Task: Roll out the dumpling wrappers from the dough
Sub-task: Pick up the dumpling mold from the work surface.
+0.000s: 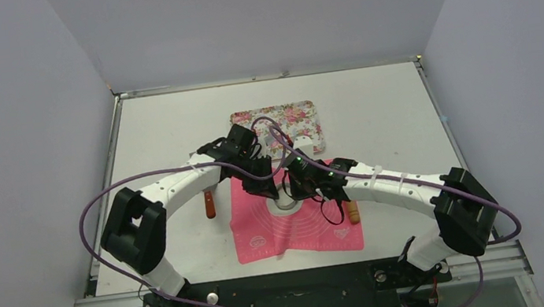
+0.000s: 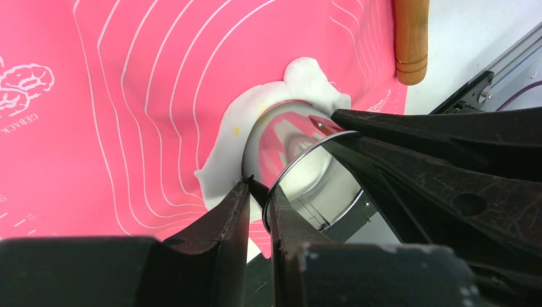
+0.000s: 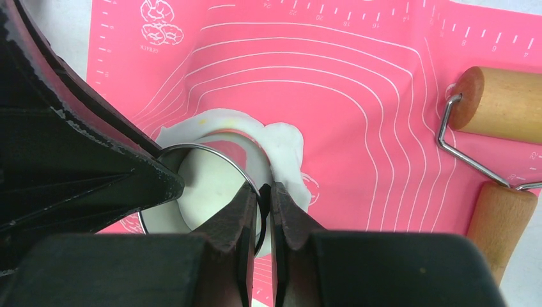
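A metal ring cutter point(image 3: 203, 148) stands on the white dough point(image 3: 289, 148), which lies flattened on the pink mat point(image 3: 358, 96). My left gripper point(image 2: 259, 195) is shut on the ring's wall on one side. My right gripper point(image 3: 265, 192) is shut on the opposite wall. Ragged dough point(image 2: 220, 163) spreads out around the ring cutter point(image 2: 287, 137). Inside the ring shows a round white patch of dough point(image 3: 204, 185), as wide as a dumpling wrapper; I cannot tell whether it is cut free. In the top view both grippers meet over the ring cutter point(image 1: 285, 201).
A wooden rolling pin point(image 3: 505, 102) with a wire frame lies at the mat's right edge, its handle point(image 2: 411, 38) well away from the ring. A floral tray point(image 1: 280, 117) sits behind the mat point(image 1: 264, 238). A brown-handled tool point(image 1: 209, 204) lies left of the mat.
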Controlling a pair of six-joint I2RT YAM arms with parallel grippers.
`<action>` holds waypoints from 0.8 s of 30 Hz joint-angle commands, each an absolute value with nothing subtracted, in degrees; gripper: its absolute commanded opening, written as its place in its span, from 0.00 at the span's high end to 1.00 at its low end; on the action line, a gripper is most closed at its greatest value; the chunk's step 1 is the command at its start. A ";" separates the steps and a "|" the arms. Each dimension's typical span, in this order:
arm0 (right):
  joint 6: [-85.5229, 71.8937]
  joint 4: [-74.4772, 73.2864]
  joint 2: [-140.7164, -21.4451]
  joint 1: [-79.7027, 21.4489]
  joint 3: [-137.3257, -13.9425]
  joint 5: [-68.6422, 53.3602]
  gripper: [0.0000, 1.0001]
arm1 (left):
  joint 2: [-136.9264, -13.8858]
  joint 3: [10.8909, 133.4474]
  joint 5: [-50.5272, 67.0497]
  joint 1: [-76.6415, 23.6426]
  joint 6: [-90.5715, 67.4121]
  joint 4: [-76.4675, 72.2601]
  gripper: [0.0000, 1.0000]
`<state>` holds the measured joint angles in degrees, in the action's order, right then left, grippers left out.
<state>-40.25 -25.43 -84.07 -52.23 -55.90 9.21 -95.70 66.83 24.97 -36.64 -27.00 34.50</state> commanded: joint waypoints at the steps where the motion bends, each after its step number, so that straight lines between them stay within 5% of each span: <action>1: -38.06 -24.07 -81.59 -53.10 -58.08 9.22 1.00 | -95.13 66.65 27.09 -35.69 -25.43 32.51 1.00; 6: -38.95 -22.91 -84.48 -52.79 -57.13 8.37 0.99 | -99.36 63.16 29.34 -35.15 -26.24 27.96 1.00; 15: -39.84 -21.60 -80.61 -50.68 -54.83 7.40 0.58 | -101.01 58.96 32.39 -32.29 -27.72 22.96 1.00; 24: -40.17 -20.65 -72.40 -48.02 -52.80 5.29 0.46 | -102.24 57.96 35.85 -31.09 -29.46 20.72 1.00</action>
